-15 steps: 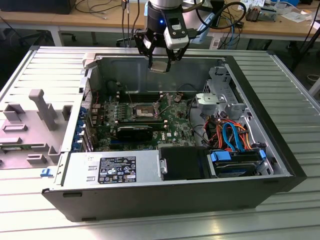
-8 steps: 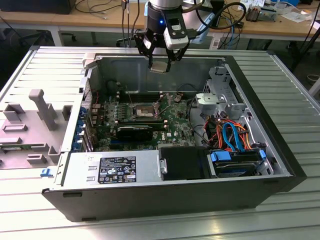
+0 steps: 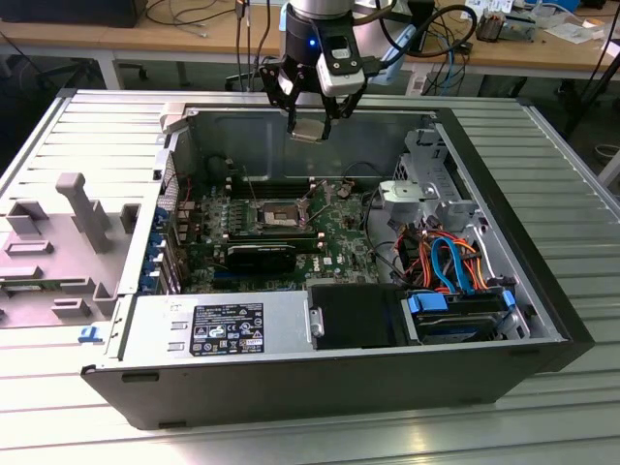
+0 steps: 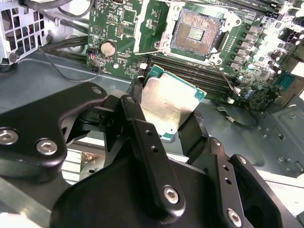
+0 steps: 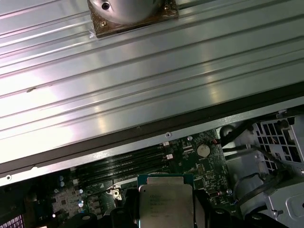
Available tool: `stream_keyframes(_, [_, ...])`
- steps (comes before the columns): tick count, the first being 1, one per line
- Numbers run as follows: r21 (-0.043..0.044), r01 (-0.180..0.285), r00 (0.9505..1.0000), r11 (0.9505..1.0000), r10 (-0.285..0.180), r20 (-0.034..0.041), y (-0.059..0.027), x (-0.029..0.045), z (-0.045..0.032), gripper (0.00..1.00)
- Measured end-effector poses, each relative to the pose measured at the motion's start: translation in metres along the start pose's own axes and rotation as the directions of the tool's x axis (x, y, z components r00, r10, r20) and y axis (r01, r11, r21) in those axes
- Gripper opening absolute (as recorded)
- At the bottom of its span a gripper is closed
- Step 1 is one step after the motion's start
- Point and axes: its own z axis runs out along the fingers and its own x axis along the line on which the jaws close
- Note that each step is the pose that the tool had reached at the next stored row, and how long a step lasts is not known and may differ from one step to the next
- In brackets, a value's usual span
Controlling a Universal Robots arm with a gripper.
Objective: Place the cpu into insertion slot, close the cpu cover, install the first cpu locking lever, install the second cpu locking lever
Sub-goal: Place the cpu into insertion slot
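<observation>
grips the cpu (image 3: 307,130) in the gripper (image 3: 308,120), black fingers (image 4: 142,133) clamped on two opposite edges of the chip. hangs in the exterior view near the far wall of the open computer case (image 3: 542,291), well above the green motherboard (image 3: 339,232), touching nothing but the fingers. shows the dull silver top of the chip with a thin green border in both wrist views, slightly tilted in the second wrist view (image 4: 171,102), print side up in the first wrist view (image 5: 165,204).

insertion slot (image 3: 280,212) down on the board, toward the exterior view's left of the case middle, well apart from the held chip. centre uncovered in the second wrist view (image 4: 195,34), dark gold-tinted contacts exposed inside a silver rim. long black memory slots (image 4: 190,76) just beside the socket. thin metal lever rod (image 4: 225,76) sticking out past one socket corner, not latched as far as can be seen.

round coin battery (image 4: 108,48) on the board near the socket. power supply box (image 3: 213,329) along the near wall of the case, blue and orange cables (image 3: 450,257) bundled at the exterior view's right. case lying on a ribbed grey metal table (image 3: 572,174), with a grey plastic fixture (image 3: 77,213) at the exterior view's left.
</observation>
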Motion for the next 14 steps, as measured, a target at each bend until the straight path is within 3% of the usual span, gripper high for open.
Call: stream_keyframes(14, [-0.0003, -0.012, 0.9999, 0.9999, 0.012, 0.001, 0.0, 0.0, 0.0004, 0.55])
